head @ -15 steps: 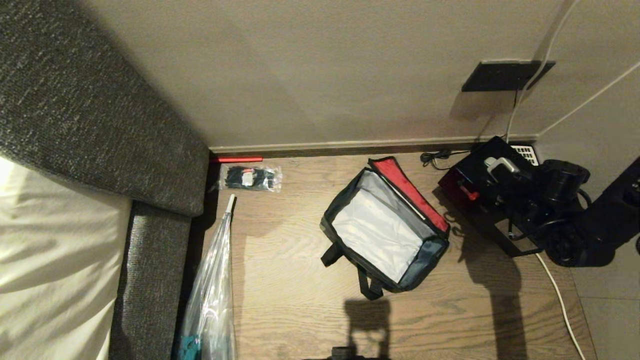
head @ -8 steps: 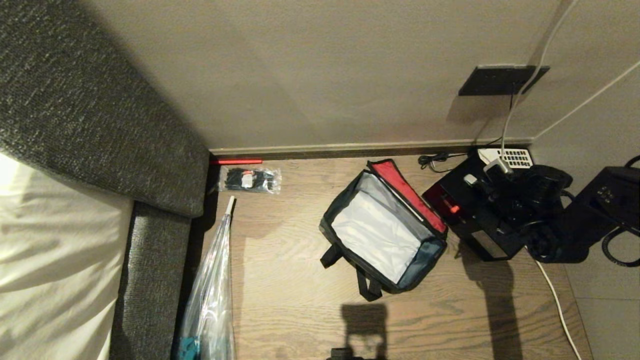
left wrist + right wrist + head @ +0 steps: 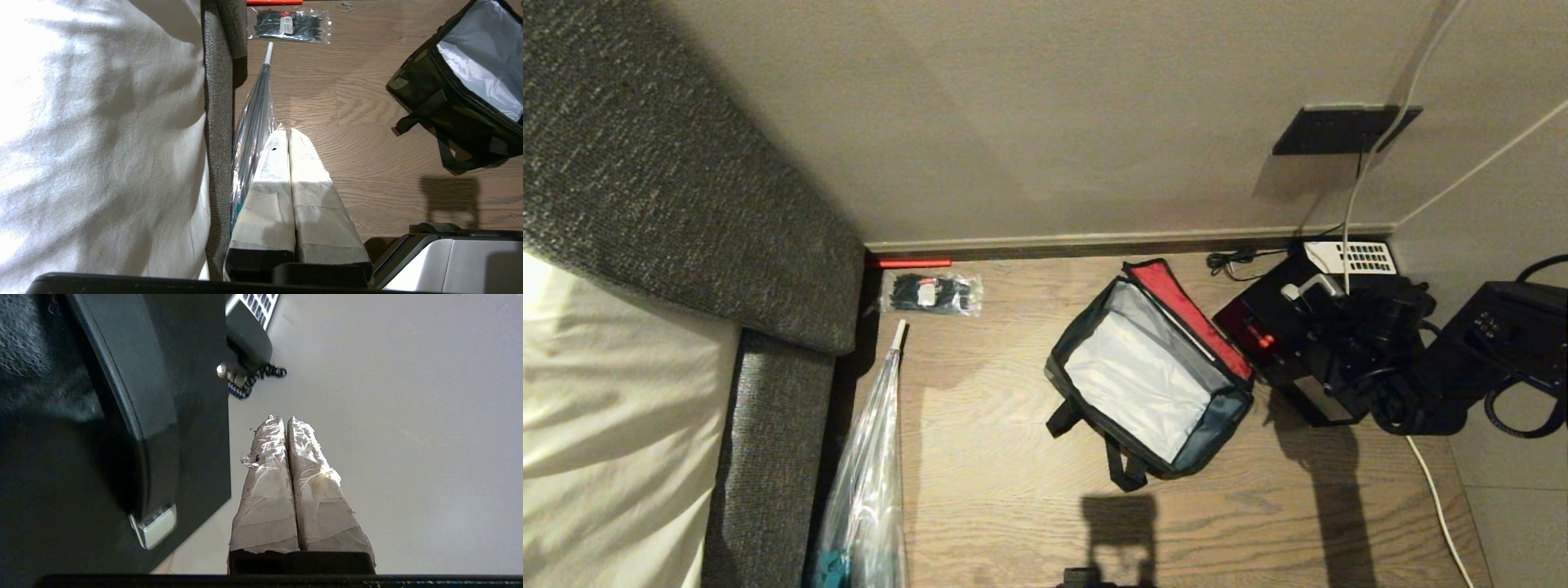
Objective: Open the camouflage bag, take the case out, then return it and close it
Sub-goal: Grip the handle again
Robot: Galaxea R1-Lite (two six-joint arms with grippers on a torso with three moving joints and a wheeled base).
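The camouflage bag [image 3: 1152, 367] lies open on the wooden floor, red lid lining turned up, and only its silvery inside shows. Its camouflage side [image 3: 429, 94] also appears in the left wrist view. The black case [image 3: 1274, 318], with a small red spot, lies on the floor against the bag's red lid. My right gripper [image 3: 1311, 287] is beside the case's far end. In its wrist view the right gripper [image 3: 286, 418] is shut on nothing, beside the case [image 3: 184, 396]. My left gripper [image 3: 288, 131] is shut and parked low beside the bed.
A grey upholstered bed frame [image 3: 686, 180] with white bedding fills the left. A clear plastic-wrapped umbrella [image 3: 870, 457] and a packet of black ties [image 3: 931, 291] lie by it. A telephone [image 3: 1356, 257] sits by the wall, and a white cable [image 3: 1429, 482] runs along the floor.
The case has shifted left and now rests against the bag's lid. My right arm has moved down, its fingers closing on nothing. The left arm is unmoved.
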